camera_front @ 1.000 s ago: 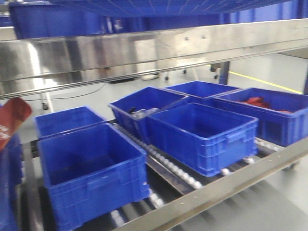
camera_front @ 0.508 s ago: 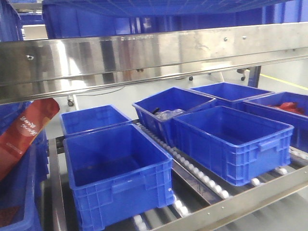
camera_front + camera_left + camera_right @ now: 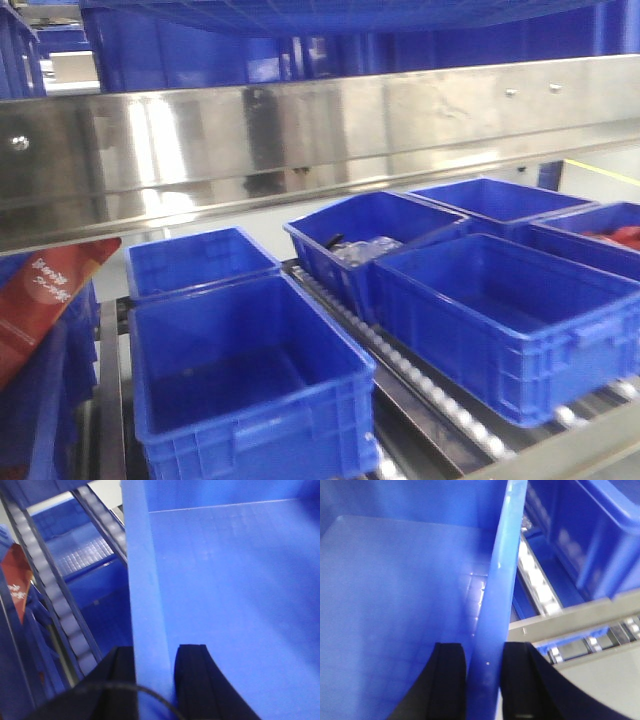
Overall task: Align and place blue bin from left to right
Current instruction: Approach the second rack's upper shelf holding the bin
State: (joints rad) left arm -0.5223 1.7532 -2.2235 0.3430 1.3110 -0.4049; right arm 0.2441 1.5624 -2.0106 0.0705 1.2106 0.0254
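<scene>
Blue bin sits between both arms, over the roller shelf's front edge. Left gripper jaws clenched on its left wall. Right gripper jaws clenched on its right wall.

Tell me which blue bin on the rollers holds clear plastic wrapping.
The angled middle bin in the back row, just behind the wide front-right bin. Only it shows shiny clear wrapping inside.
</scene>
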